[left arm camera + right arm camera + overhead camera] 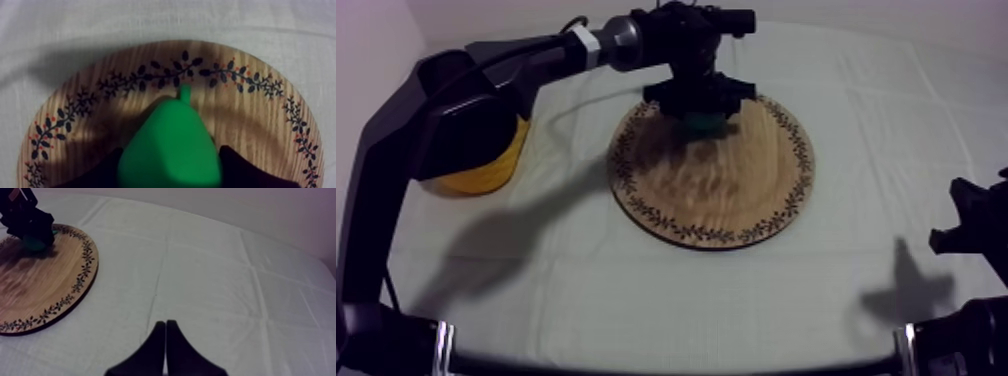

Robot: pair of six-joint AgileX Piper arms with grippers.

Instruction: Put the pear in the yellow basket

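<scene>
Grey-white cloth (636, 290) covers the whole table, and you can see its fold lines running across it. Your left arm (456, 110) is the biggest thing over it: it comes in from the table's left edge and reaches across toward the far middle.

Next in size is the round wooden board (726, 195), lying flat near the middle of the table, a little toward the far edge, with a ring of dark leaves and red dots round its rim. The yellow basket (486, 175) stands near the table's left edge, well apart from the board. The left arm hides most of it from above.

Your left gripper (704, 112) is down over the far part of the board, just inside the patterned rim. Its two black fingers (95, 170) sit one at each side of the pear (172, 145) and press against its wide lower body, so the gripper is closed round the fruit. The pear is bright green, and its short stem points at the board's far rim. You cannot tell from these views whether it rests on the wood or hangs just above it.

Your right gripper (165, 338) is raised at the table's right edge over bare cloth, well apart from the board, its fingers pressed together in a narrow wedge with nothing between them.
</scene>
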